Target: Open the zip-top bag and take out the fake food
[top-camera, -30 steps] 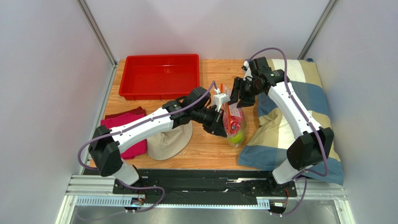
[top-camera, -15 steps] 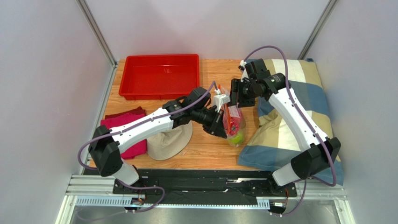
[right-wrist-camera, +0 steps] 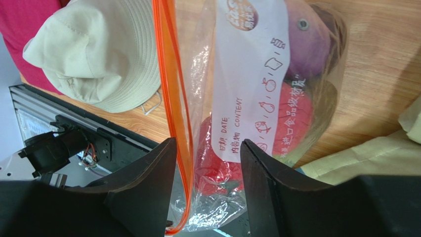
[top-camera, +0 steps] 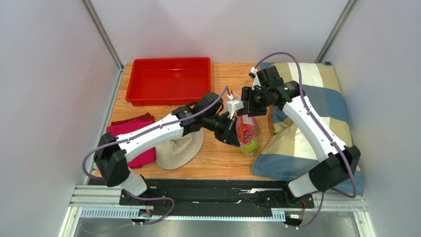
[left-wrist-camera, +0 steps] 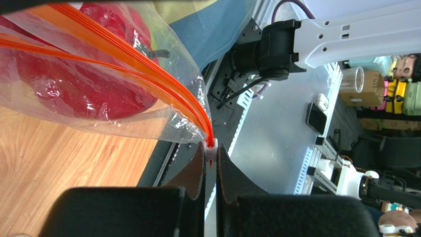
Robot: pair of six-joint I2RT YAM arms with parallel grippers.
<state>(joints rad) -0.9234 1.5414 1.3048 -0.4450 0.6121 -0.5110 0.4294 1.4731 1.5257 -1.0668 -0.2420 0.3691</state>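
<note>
The clear zip-top bag point(top-camera: 247, 129) is held up over the wooden table between both arms, with fake food inside: red point(left-wrist-camera: 74, 89), purple point(right-wrist-camera: 306, 49) and green point(top-camera: 251, 144) pieces show. My left gripper point(left-wrist-camera: 211, 148) is shut on the white slider at the end of the orange zipper strip point(left-wrist-camera: 148, 74); in the top view it point(top-camera: 233, 134) is at the bag's left side. My right gripper point(right-wrist-camera: 207, 148) is open, its jaws on either side of the bag's end, with the zipper strip point(right-wrist-camera: 173, 98) and white label point(right-wrist-camera: 252, 74) between them. In the top view it point(top-camera: 245, 101) is at the bag's far end.
A red tray point(top-camera: 168, 81) stands at the back left. A beige hat point(top-camera: 180, 148) and a pink cloth point(top-camera: 133, 136) lie under the left arm. A checked pillow point(top-camera: 316, 123) fills the right side.
My right gripper has barely moved and is still at the bag's far end. The left gripper and the bag have stayed put.
</note>
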